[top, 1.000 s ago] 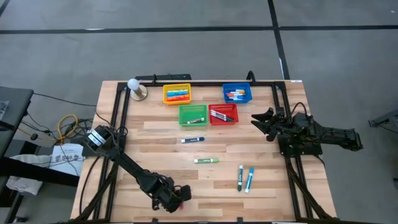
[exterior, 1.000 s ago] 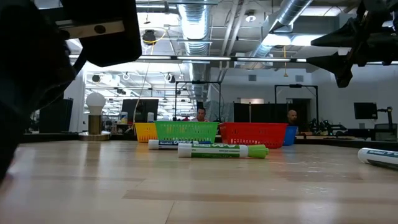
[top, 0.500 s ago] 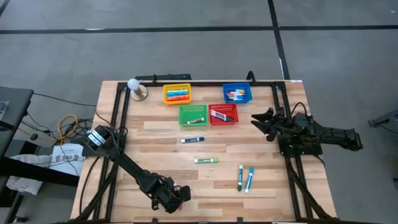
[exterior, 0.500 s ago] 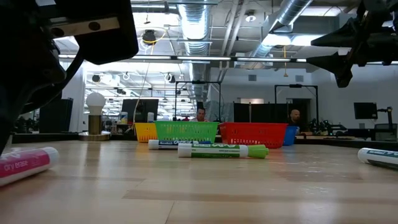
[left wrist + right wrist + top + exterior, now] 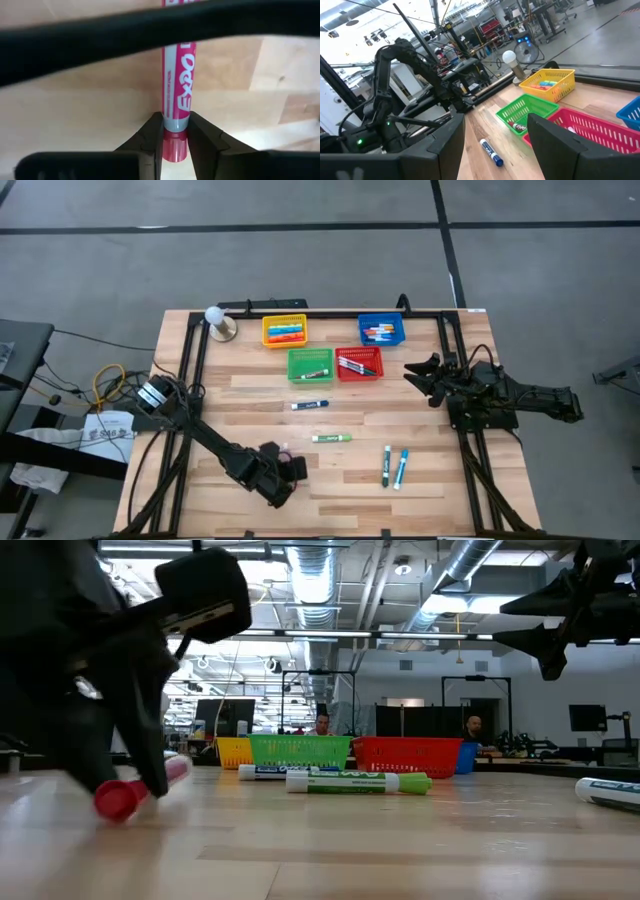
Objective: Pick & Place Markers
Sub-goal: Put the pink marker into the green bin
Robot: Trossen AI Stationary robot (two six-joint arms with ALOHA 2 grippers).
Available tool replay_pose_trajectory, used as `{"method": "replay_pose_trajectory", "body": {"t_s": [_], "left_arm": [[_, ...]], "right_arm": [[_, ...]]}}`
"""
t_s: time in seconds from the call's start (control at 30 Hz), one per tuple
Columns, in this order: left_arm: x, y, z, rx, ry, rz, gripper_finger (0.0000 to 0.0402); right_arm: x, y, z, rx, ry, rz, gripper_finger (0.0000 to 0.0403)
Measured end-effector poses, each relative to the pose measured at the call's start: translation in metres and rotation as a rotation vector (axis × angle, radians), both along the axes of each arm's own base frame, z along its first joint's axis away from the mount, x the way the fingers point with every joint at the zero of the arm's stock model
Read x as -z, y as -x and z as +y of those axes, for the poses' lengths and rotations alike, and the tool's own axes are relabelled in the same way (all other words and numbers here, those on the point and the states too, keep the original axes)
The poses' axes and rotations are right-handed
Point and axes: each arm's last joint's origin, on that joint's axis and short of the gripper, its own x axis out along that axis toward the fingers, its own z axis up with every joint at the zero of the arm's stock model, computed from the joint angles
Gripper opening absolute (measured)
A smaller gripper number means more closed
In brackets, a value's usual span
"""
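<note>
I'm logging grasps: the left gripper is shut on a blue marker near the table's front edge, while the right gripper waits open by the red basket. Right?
Not quite: the marker is pink, not blue, as the left wrist view shows, pinched between the left gripper fingers. The rest holds: the right gripper waits open near the red mesh basket.

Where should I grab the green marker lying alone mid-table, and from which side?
Grip the green marker mid-barrel from straight above, fingers across its width. It lies flat with bare wood all around, so a top-down pinch looks cleanest.
</note>
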Motion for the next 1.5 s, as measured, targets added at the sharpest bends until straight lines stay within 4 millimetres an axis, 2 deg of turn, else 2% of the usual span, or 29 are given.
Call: {"method": "replay_pose_trajectory", "body": {"t_s": [0.27, 0.57, 0.7, 1.0, 1.2, 1.5], "left_arm": [[-0.04, 0.005, 0.02, 0.059, -0.067, -0.017, 0.0069], [-0.087, 0.009, 0.046, 0.191, -0.315, -0.15, 0.0069], [-0.109, 0.007, 0.068, 0.277, -0.454, -0.178, 0.007], [-0.15, 0.005, 0.129, 0.403, -0.691, -0.175, 0.0071], [-0.166, 0.005, 0.163, 0.453, -0.824, -0.14, 0.0071], [-0.174, -0.005, 0.207, 0.587, -0.997, -0.092, 0.0071]], "right_arm": [[0.0, 0.0, 0.0, 0.0, 0.0, 0.0, 0.0205], [0.0, 0.0, 0.0, 0.0, 0.0, 0.0, 0.0205], [0.0, 0.0, 0.0, 0.0, 0.0, 0.0, 0.0205], [0.0, 0.0, 0.0, 0.0, 0.0, 0.0, 0.0205], [0.0, 0.0, 0.0, 0.0, 0.0, 0.0, 0.0205], [0.0, 0.0, 0.0, 0.0, 0.0, 0.0, 0.0205]]}}
